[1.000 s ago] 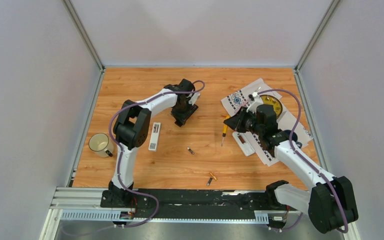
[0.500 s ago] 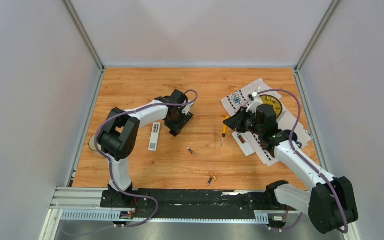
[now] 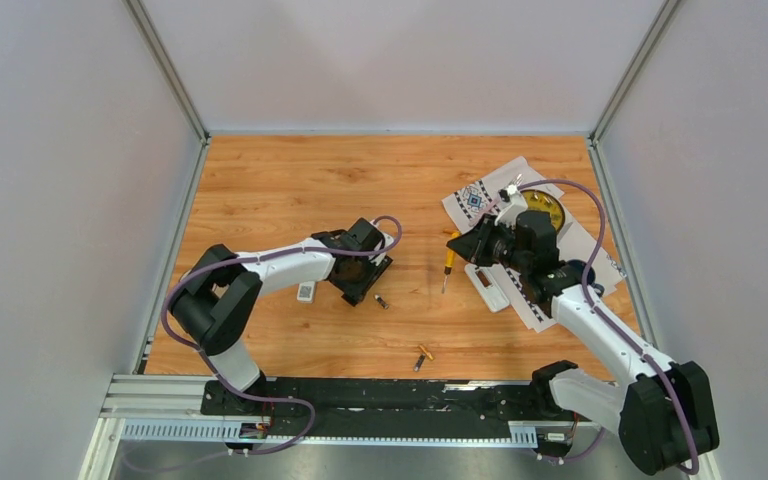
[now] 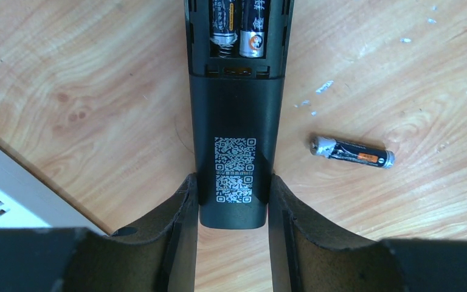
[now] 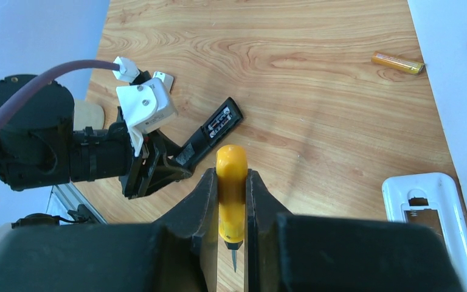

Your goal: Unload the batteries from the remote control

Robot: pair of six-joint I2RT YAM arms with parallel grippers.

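Left claw carried black remote nearer over tabletop.

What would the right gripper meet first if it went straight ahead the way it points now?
Most likely the black remote held in the left gripper, straight ahead. Depth is unclear, so the right gripper and its screwdriver might pass over it instead.
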